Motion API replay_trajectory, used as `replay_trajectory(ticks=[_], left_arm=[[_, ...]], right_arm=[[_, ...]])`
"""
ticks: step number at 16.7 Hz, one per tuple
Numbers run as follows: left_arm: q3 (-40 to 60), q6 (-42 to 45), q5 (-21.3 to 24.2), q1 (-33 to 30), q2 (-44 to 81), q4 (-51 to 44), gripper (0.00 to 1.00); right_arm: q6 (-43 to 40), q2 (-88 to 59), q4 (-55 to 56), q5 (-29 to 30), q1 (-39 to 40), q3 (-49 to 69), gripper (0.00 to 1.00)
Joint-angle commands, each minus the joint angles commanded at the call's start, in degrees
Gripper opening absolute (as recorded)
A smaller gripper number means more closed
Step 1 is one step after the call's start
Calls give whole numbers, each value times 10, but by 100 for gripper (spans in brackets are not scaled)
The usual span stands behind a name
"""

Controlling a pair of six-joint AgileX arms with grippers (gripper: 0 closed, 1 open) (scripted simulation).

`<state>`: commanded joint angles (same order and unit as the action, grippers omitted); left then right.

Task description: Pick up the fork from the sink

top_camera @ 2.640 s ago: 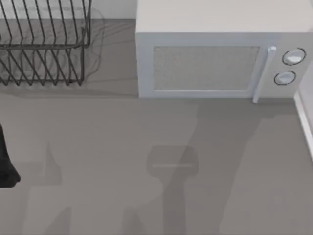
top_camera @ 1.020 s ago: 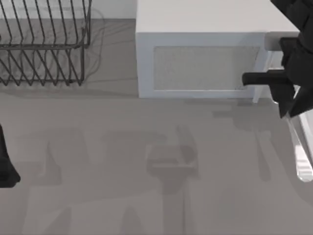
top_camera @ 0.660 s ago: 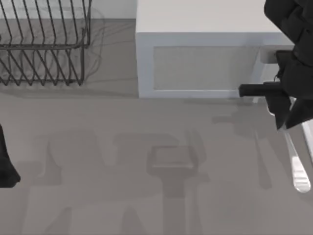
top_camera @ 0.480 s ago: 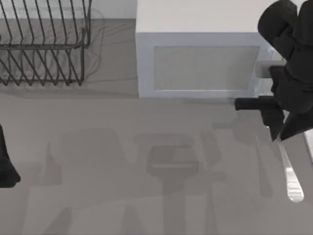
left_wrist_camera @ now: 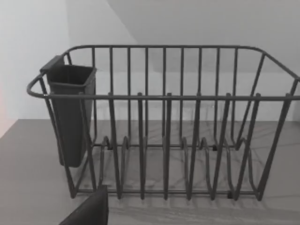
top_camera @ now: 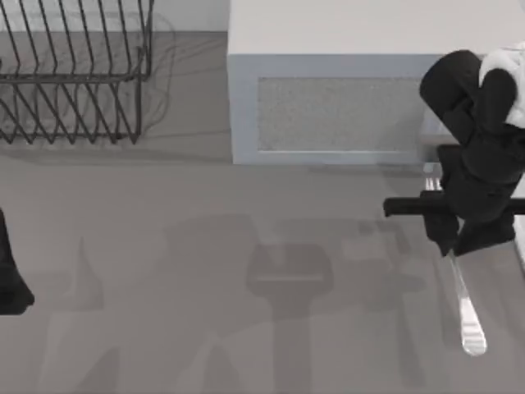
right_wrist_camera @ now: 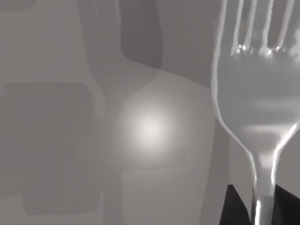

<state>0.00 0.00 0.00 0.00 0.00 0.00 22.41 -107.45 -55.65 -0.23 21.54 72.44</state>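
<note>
Since the earlier frame, the right gripper has swung forward and leftward from the microwave's right end to hang over the table's right side. Its fingers pinch the fork by the neck; the handle slants down toward the near edge, and the right wrist view shows the tines close up. No brand, label or writing is readable anywhere. At the left edge sits the left arm, parked, facing the dish rack.

Count: 1 fork, 1 microwave, 1 dish rack with 1 cutlery cup, 2 arms.
</note>
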Motion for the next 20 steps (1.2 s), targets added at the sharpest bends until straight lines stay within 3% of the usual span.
replay_trajectory(ticks=[5,18,20], left_arm=[[0,0,0,0,0,0,100],[0,0,0,0,0,0,100],[0,0,0,0,0,0,100]], right_arm=[[-1,1,10,3,0,-4,0],[-1,1,10,3,0,-4,98],[-1,1,10,3,0,-4,100]])
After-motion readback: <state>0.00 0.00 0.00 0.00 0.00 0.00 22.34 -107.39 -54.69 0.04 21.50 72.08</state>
